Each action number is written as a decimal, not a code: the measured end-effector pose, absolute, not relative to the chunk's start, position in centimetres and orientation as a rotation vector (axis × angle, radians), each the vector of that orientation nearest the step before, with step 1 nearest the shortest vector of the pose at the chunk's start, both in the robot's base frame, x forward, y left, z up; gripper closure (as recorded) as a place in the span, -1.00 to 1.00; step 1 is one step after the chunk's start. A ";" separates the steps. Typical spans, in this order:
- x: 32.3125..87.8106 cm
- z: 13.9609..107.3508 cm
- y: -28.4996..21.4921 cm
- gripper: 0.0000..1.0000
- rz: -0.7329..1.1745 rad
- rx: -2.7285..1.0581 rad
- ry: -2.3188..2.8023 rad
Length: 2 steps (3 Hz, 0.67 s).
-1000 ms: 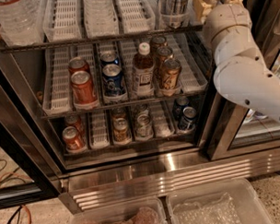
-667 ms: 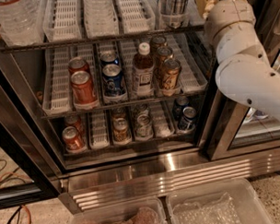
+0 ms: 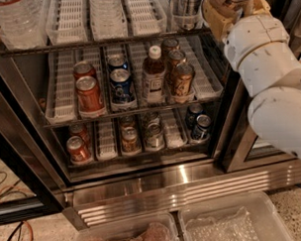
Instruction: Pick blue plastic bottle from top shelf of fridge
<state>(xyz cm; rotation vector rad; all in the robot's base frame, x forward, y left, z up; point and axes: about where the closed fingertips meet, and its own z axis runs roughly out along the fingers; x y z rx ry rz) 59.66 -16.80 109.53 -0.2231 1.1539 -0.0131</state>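
The fridge (image 3: 182,187) stands open in front of me. Its top shelf (image 3: 103,43) runs along the top of the view, with white slotted lane trays. The lower part of the blue plastic bottle (image 3: 186,9) stands at the right end of that shelf, cut off by the top edge. My white arm (image 3: 259,54) reaches up from the right. Its tan wrist (image 3: 225,10) is just right of the bottle. My gripper is at the top edge and partly out of view.
A clear ribbed water bottle (image 3: 18,18) stands at the top shelf's left end. The middle shelf holds a white-capped brown bottle (image 3: 153,75), a red can (image 3: 89,95) and a blue can (image 3: 121,86). Several more cans sit below. Clear plastic bins (image 3: 233,224) lie on the floor.
My arm has shifted slightly to the right. The bottle and the cans have not moved.
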 end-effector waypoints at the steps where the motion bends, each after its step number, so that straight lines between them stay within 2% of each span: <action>1: 56.1 108.3 -16.1 1.00 0.000 -0.276 1.213; 2: 54.0 107.8 -15.5 1.00 0.011 -0.308 1.247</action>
